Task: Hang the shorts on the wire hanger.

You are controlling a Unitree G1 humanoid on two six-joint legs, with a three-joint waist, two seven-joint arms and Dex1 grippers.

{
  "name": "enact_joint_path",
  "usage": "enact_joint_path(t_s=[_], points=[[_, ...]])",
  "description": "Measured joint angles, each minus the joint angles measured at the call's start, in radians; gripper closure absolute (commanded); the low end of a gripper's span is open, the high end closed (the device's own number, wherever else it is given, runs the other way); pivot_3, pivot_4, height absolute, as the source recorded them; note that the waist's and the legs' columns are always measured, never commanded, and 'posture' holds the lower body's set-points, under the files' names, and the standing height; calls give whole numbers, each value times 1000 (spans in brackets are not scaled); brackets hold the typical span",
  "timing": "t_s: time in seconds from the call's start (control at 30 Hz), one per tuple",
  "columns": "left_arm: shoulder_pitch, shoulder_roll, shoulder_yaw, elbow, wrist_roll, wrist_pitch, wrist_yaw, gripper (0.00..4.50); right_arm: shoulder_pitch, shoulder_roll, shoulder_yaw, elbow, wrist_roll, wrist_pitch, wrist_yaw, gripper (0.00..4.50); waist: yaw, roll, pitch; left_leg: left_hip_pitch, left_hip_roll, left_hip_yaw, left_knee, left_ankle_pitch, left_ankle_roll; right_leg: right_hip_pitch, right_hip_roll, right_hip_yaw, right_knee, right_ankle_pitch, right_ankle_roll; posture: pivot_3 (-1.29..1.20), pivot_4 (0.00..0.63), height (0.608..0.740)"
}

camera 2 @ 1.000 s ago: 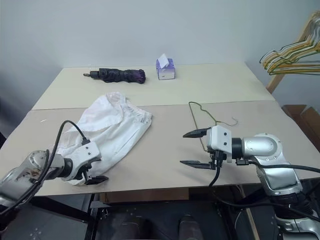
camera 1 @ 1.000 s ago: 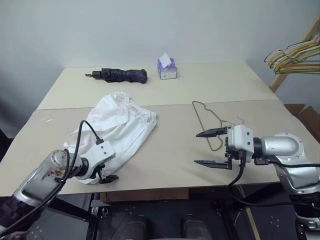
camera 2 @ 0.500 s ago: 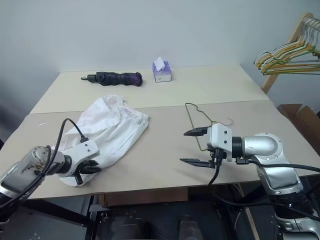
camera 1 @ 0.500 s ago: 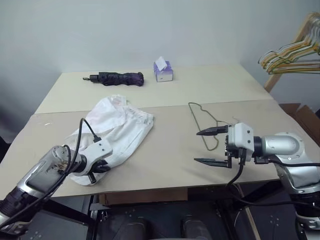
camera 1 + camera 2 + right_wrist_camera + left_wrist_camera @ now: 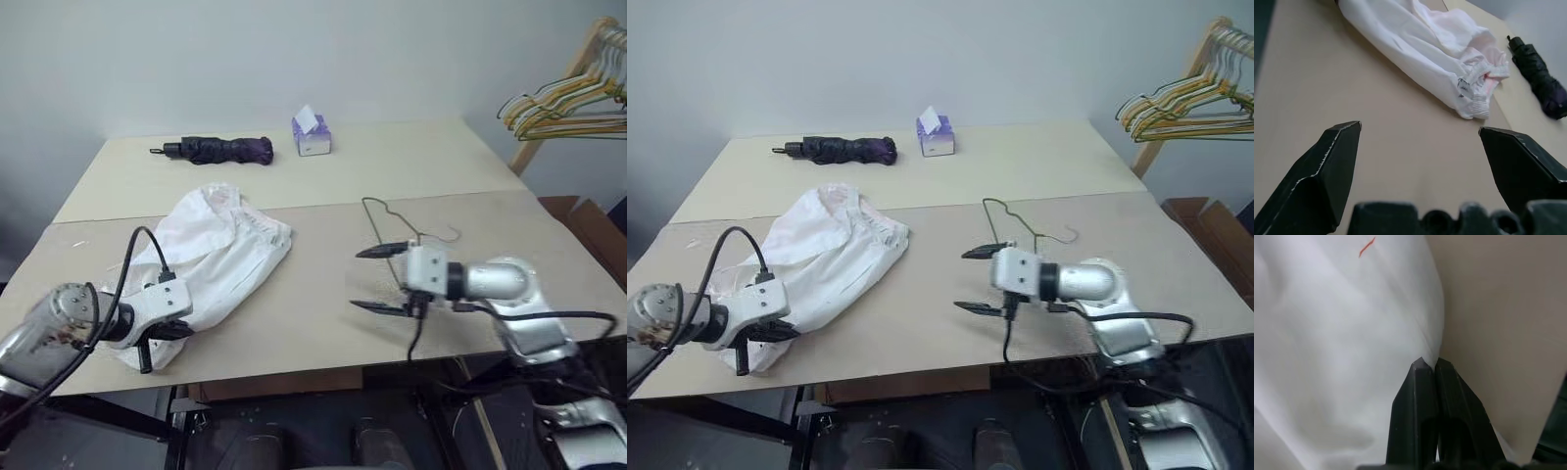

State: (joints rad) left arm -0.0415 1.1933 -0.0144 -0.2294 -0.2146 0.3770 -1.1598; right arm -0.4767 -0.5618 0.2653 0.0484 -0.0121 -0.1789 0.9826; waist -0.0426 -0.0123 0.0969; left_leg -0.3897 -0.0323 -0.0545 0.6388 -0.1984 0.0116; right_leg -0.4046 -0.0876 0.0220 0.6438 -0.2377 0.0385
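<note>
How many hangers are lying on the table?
1. The wire hanger lies flat on the table, right of the shorts. More hangers, yellow and green, hang on a rack off the table's right side.

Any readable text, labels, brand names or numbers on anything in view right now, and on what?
No readable text in these views.
The shorts carry a small red mark, no letters.
A small dark tag at the shorts' waistband: too small to read.
The tissue box: print too small to read.

The shorts (image 5: 214, 257) lie on the surface (image 5: 313, 313) at left, the wire hanger (image 5: 392, 227) at right; umbrella (image 5: 216, 150) and tissue box (image 5: 312, 137) behind.
</note>
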Motion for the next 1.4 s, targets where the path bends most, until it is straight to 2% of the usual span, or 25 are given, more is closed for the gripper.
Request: enact_joint_path(t_s=[0.13, 0.27, 0.43, 0.73, 0.9, 1.03, 1.4], points=[[90, 19, 109, -53, -51, -89, -90, 4479, -101, 79, 106, 222, -208, -195, -147, 0, 2, 0, 0, 0, -2, 2, 0, 0, 0, -1, -1, 2, 0, 3, -5, 8, 57, 740], [181, 17, 151, -171, -80, -95, -127, 4479, -236, 156, 207, 434, -420, -347, -336, 0, -1, -3, 2, 0, -2, 3, 0, 0, 0, -1, 0, 4, 0, 4, -5, 15, 60, 740], [284, 12, 187, -275, -92, -88, -133, 4479, -374, 218, 312, 649, -614, -455, -552, 0, -1, -6, 4, 2, 0, 3, 0, 0, 0, 0, 4, 7, 2, 4, -6, 24, 66, 740], [316, 2, 204, -328, -97, -70, -117, 4479, -554, 321, 492, 924, -877, -564, -871, 0, -7, -7, 4, 8, 8, 5, -3, 0, 0, 0, 14, 11, 3, 4, -9, 32, 64, 740], [308, -1, 198, -330, -96, -67, -107, 4479, -629, 405, 543, 1063, -939, -556, -983, 0, -16, -8, 4, 12, 12, 6, -8, 0, 0, 0, 20, 14, 3, 5, -15, 40, 62, 740], [311, -2, 196, -335, -96, -65, -102, 4500, -654, 456, 559, 1152, -957, -531, -1033, 897, -23, -8, 4, 15, 15, 6, -10, 0, 0, 0, 25, 14, 3, 4, -18, 43, 61, 740], [327, -2, 215, -343, -96, -67, -108, 4500, -664, 414, 584, 1204, -964, -543, -1052, 4475, -27, -8, 4, 15, 16, 6, -12, 0, 0, -1, 27, 15, 4, 3, -18, 12, 56, 740]])
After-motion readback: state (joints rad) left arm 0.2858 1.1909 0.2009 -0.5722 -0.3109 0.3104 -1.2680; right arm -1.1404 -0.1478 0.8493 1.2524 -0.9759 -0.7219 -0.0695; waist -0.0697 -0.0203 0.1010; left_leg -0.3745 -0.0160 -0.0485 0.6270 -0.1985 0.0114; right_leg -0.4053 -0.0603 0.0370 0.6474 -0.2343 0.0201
